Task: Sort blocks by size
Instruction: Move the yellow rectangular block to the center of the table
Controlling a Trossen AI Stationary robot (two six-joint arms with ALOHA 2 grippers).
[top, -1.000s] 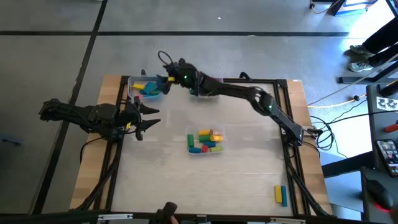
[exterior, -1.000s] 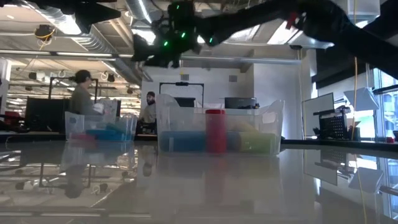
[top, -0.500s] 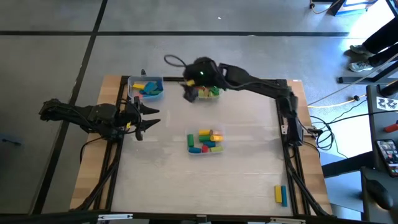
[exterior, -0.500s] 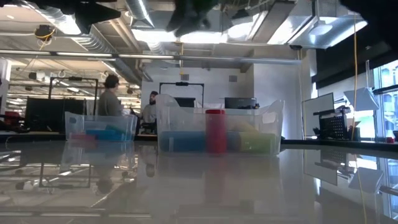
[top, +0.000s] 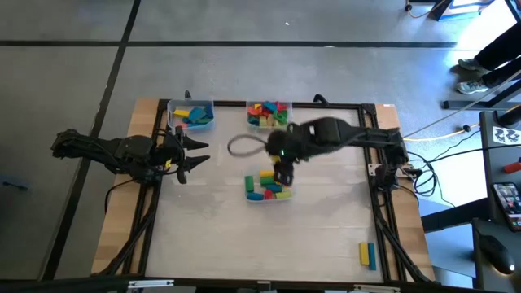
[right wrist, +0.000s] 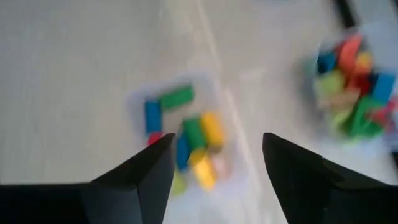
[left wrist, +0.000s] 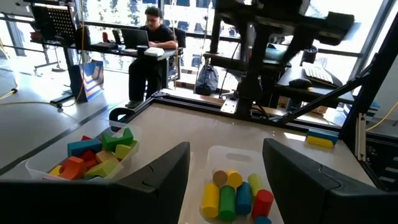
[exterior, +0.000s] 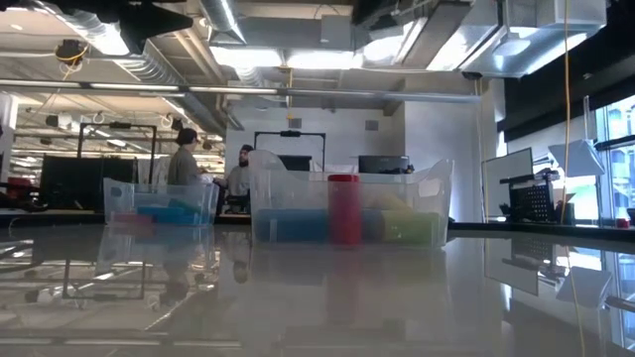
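Right now the right end effector is hanging over the middle of the frame in the high view, just above the centre tub, with its jaws standing wide apart and nothing between them. In its own wrist view the 2 dark fingers are framing bare table and the pile below.

The blocks are sitting in 3 clear tubs: the centre one, a second tub at the upper middle of the frame, and a third tub at the upper left. 2 loose blocks, yellow and blue, are lying at the lower right of the table, well apart from everything else.

These pieces are probably going to behave as light, rigid and smooth, so a pinch is likely to hold but a glancing touch may be sending them skidding or rolling, especially the rounded ones. Taking 1 across its short width near mid-length seems the safest hold. The heaped pieces are touching each other, so picking from the top or edge of the pile is looking wiser.

The left end effector is waiting at the left of the frame, also spread open and holding nothing.
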